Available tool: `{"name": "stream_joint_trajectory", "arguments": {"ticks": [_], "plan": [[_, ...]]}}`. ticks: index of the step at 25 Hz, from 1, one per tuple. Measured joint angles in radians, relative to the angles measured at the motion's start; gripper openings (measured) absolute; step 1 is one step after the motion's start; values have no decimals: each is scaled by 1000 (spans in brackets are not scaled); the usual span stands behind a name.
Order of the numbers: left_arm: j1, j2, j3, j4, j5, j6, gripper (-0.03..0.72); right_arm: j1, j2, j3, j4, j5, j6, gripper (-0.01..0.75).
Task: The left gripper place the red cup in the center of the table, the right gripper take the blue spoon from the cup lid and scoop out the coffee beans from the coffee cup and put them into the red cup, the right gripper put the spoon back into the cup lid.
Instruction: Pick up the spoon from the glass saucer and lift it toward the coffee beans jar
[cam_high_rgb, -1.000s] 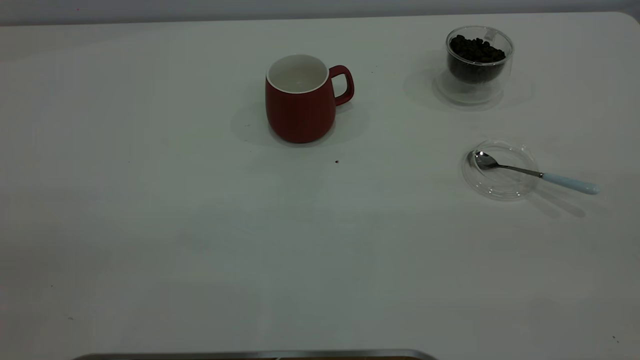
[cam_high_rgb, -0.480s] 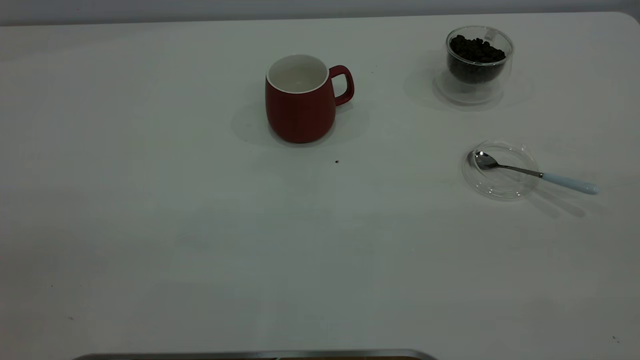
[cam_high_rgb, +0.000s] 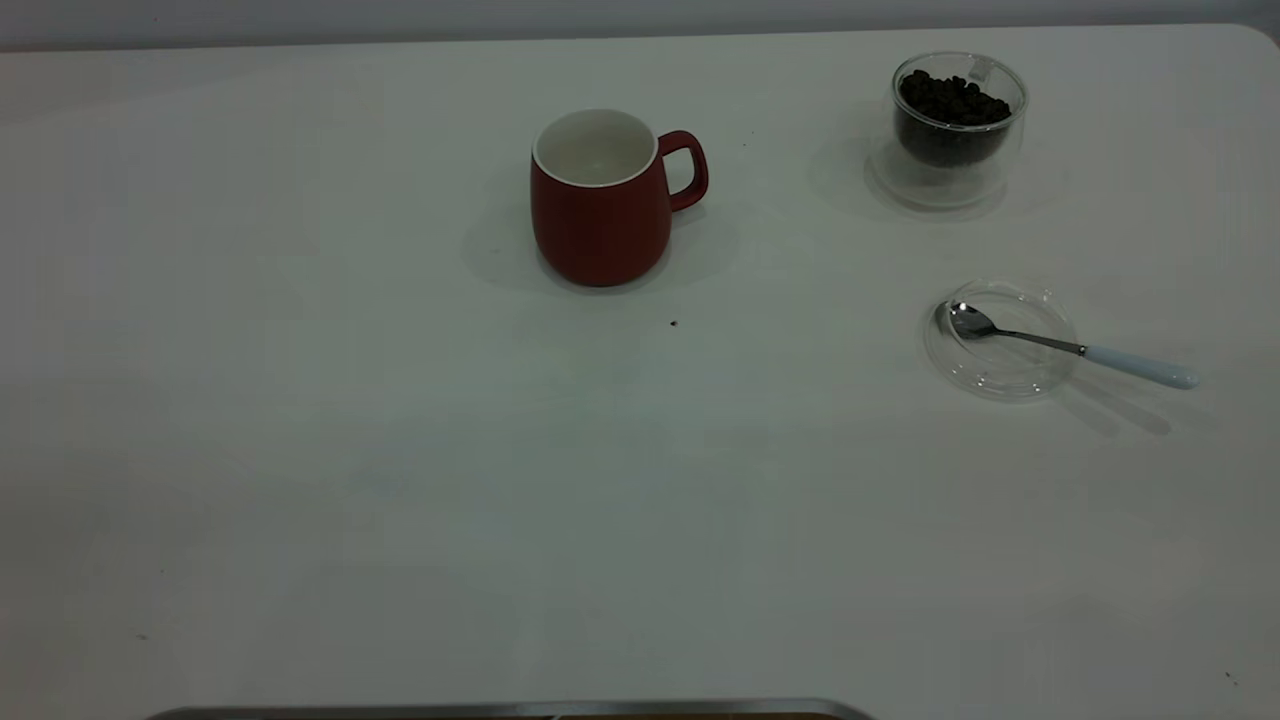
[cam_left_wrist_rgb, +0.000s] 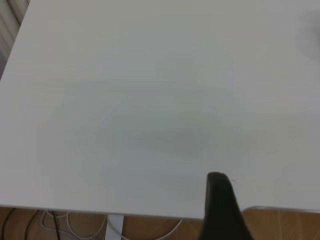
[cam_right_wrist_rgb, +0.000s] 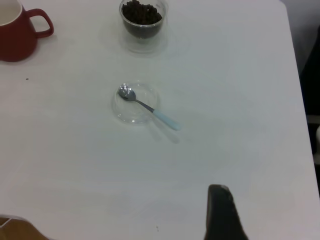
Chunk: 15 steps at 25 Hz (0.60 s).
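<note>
The red cup (cam_high_rgb: 600, 200), white inside and with no beans showing in it, stands upright near the table's middle, towards the back, handle to the right. The glass coffee cup (cam_high_rgb: 958, 115) with dark beans stands at the back right. The clear cup lid (cam_high_rgb: 1000, 340) lies in front of it. The blue-handled spoon (cam_high_rgb: 1070, 347) rests with its bowl in the lid and its handle out to the right. The right wrist view shows the cup (cam_right_wrist_rgb: 15, 35), the beans cup (cam_right_wrist_rgb: 143, 17), the lid (cam_right_wrist_rgb: 134, 104) and the spoon (cam_right_wrist_rgb: 150, 107) far off. Only a dark part of my left gripper (cam_left_wrist_rgb: 220, 200) and of my right gripper (cam_right_wrist_rgb: 220, 210) shows; both are away from the objects.
The white table (cam_high_rgb: 400, 450) stretches wide to the left and front. A small dark speck (cam_high_rgb: 673, 323) lies in front of the red cup. The left wrist view looks over the table's edge (cam_left_wrist_rgb: 150, 215) with floor and cables beyond.
</note>
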Motion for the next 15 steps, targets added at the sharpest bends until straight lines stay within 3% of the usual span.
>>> {"name": "stream_joint_trajectory", "arguments": {"ticks": [8, 15], "plan": [[0, 0, 0, 0, 0, 0, 532, 0, 159, -84, 14, -36, 24, 500], [0, 0, 0, 0, 0, 0, 532, 0, 627, -139, 138, -267, 66, 583]]}}
